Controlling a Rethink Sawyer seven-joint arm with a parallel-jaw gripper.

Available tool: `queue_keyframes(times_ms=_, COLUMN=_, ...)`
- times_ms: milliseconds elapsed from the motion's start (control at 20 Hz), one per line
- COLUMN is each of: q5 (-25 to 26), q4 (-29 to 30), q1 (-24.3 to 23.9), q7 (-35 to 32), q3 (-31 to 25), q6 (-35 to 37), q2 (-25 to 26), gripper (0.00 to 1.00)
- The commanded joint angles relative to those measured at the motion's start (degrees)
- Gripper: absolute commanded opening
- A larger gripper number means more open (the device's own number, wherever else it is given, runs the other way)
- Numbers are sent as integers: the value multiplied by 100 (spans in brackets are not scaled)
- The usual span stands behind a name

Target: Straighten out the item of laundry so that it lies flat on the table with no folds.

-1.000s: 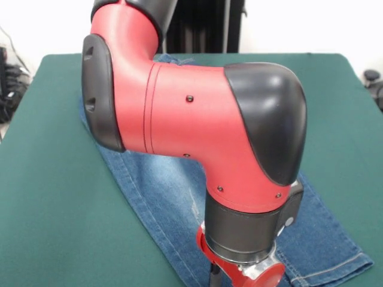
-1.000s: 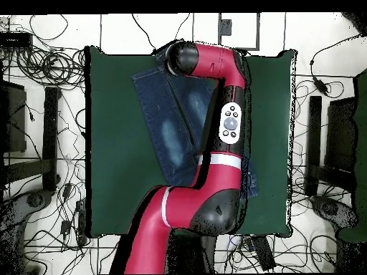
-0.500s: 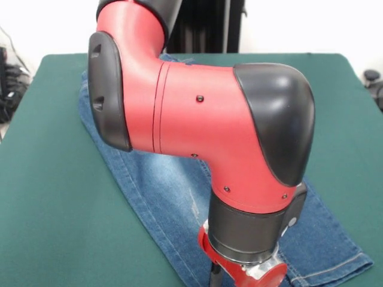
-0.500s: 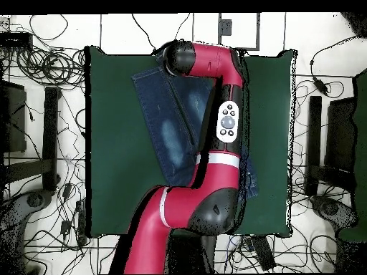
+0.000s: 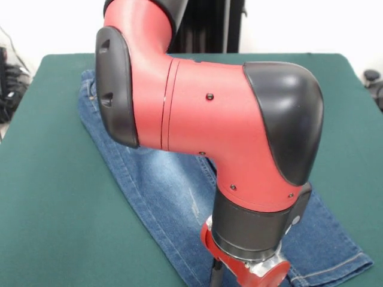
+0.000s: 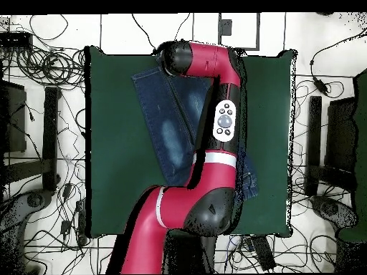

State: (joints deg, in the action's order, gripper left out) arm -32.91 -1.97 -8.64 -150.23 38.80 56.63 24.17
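Observation:
The item of laundry [image 5: 161, 191], blue jeans with a faded patch, lies slantwise on the green table [image 5: 48, 179]. Its waist end [image 5: 90, 84] is at the far left and a leg hem [image 5: 353, 263] at the near right. The big red and black arm covers much of its middle. My gripper [image 5: 245, 276] is low over the near part of the jeans, cut off by the picture's bottom edge. In the overhead view the jeans [image 6: 161, 122] run from upper left to lower right across the table [image 6: 115, 179], and the arm's wrist hides the gripper.
Green cloth shows on both sides of the jeans in the front view. Cables and stands [image 6: 43, 143] ring the table on the floor in the overhead view.
The arm has shifted a little to the right in the front view, uncovering more of the waist end at the far left. The jeans lie as before.

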Motion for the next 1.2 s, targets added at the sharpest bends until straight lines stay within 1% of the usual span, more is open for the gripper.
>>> queue_keyframes(times_ms=50, q5=264, q4=1445, q1=426, q7=293, q3=-559, q6=512, q2=-174, gripper=100)
queue_keyframes(times_ms=250, q5=468, q4=1973, q1=540, q7=532, q3=-796, q6=508, q2=-635, gripper=100)
queue_keyframes(times_ms=500, q5=719, q4=2710, q1=658, q7=858, q3=-999, q6=520, q2=-1339, gripper=100)
queue_keyframes(times_ms=850, q5=964, q4=3336, q1=615, q7=1230, q3=-1312, q6=426, q2=-1826, gripper=100)
queue_keyframes(times_ms=950, q5=1019, q4=3442, q1=557, q7=1361, q3=-1389, q6=619, q2=-1864, gripper=100)
queue_keyframes(times_ms=1200, q5=1260, q4=4126, q1=457, q7=1639, q3=-1649, q6=496, q2=-2183, gripper=100)
